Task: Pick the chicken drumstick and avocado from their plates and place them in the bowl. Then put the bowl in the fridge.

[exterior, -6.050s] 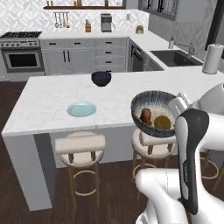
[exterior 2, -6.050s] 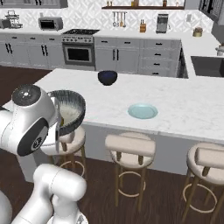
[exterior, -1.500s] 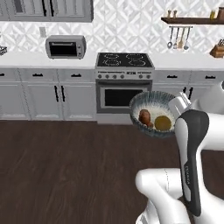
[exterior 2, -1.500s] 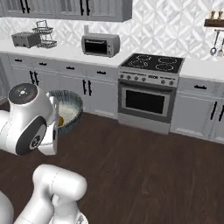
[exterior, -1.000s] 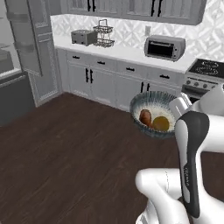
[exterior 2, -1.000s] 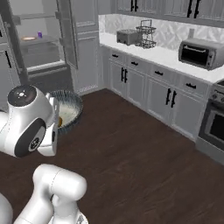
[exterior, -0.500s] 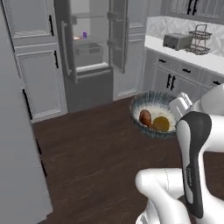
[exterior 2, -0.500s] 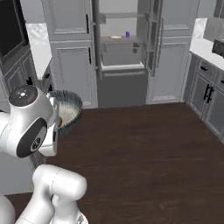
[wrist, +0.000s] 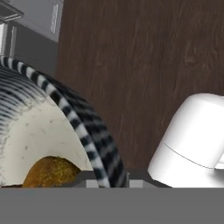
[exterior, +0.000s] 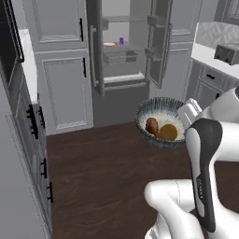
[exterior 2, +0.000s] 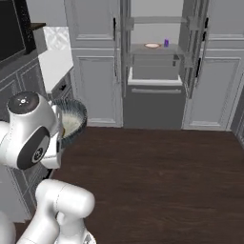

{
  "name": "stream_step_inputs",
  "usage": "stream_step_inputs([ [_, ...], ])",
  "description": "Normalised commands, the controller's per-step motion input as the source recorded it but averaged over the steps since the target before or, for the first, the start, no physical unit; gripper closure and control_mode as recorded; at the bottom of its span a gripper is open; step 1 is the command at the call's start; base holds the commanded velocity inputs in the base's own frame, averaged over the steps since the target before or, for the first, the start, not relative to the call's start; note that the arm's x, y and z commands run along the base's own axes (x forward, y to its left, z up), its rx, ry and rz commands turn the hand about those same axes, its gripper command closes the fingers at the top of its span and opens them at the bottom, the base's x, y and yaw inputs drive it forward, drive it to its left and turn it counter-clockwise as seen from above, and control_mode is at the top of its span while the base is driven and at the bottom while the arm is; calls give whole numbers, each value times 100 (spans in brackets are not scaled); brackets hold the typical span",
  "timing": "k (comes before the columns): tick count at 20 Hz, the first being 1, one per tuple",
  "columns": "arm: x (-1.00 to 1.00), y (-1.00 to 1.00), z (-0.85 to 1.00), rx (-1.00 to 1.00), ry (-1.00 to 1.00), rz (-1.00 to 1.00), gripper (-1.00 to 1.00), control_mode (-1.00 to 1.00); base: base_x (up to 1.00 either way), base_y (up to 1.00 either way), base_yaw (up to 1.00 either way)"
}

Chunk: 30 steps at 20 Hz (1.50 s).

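My gripper is shut on the right rim of the bowl and holds it up in the air, level. The bowl is blue-grey and ribbed outside, pale inside. In it lie the reddish-brown chicken drumstick and the yellowish avocado, side by side. The hand view shows the striped bowl rim and the avocado close up. In the right base view the bowl peeks out from behind my arm. The fridge stands ahead with both doors open, its grey shelves showing. The light blue plate is out of view.
A small dish and a purple item sit on a fridge shelf. White panelled cabinets flank the fridge. A toaster sits on the counter at right. Dark wood floor lies between me and the fridge.
The whole scene has shifted as the base moves; the open fridge is now closer and more in front. The bowl stays held in the same place relative to my arm.
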Motion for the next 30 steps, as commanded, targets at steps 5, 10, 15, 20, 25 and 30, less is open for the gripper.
stream_step_inputs([
  [5,0,0,0,0,0,0,100,100,95,-84,9],
  [10,0,0,0,0,0,0,100,100,100,-35,4],
  [15,0,0,0,0,0,0,100,100,100,-3,0],
  [20,0,0,0,0,0,0,100,100,93,-61,0],
  [25,0,0,0,0,0,0,100,100,100,-17,2],
  [30,0,0,0,0,0,0,100,100,100,-38,1],
])
